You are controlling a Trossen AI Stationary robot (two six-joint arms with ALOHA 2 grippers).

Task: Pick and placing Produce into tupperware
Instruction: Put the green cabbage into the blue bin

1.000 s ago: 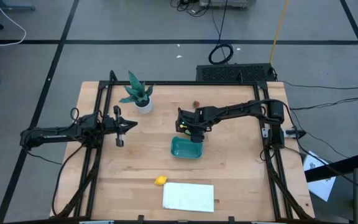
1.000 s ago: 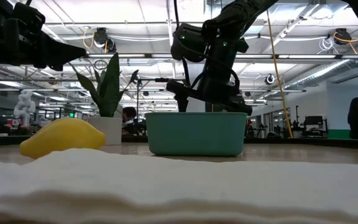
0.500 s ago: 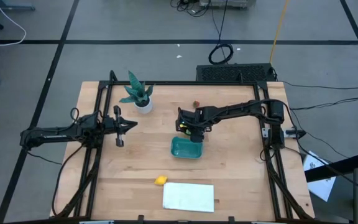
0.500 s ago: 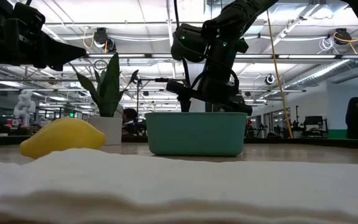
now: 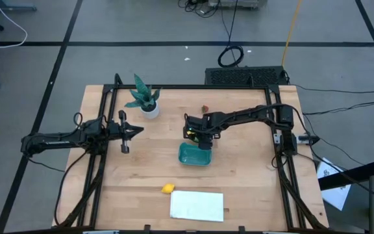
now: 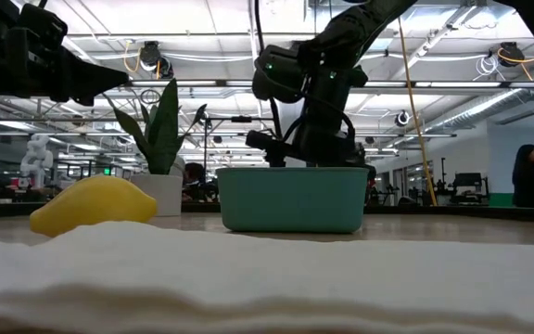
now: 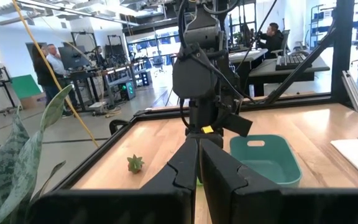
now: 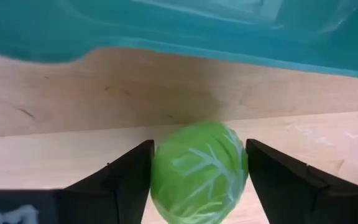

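Note:
A light green ball (image 8: 197,171) lies on the table just beyond the far wall of the teal tupperware (image 5: 195,156) (image 8: 166,25). My right gripper (image 5: 192,136) points steeply down over the ball, one finger on each side of it. In the low view the tupperware (image 6: 291,199) hides the ball and the fingertips. The yellow lemon-like piece (image 5: 167,188) (image 6: 94,204) lies on the table nearer the front. A tiny dark red piece (image 5: 205,108) sits toward the far edge. At the table's left my left gripper (image 5: 138,130) (image 7: 197,163) hangs level above the table, shut and holding nothing. My right gripper has the green ball between its two fingers (image 8: 126,180), which meet its two opposite sides (image 8: 160,168) at about its widest part. The fingers come from above, slanting steeply down. The ball's underside rests on the table beside the tupperware's far wall.
A potted green plant (image 5: 145,101) stands at the far left. A flat white sheet (image 5: 197,205) (image 6: 248,278) lies at the near edge beside the lemon. A black frame (image 5: 102,110) rims the table. People (image 6: 531,176) stand in the room beyond.
In the low view my right gripper has dipped slightly toward the table behind the tupperware.

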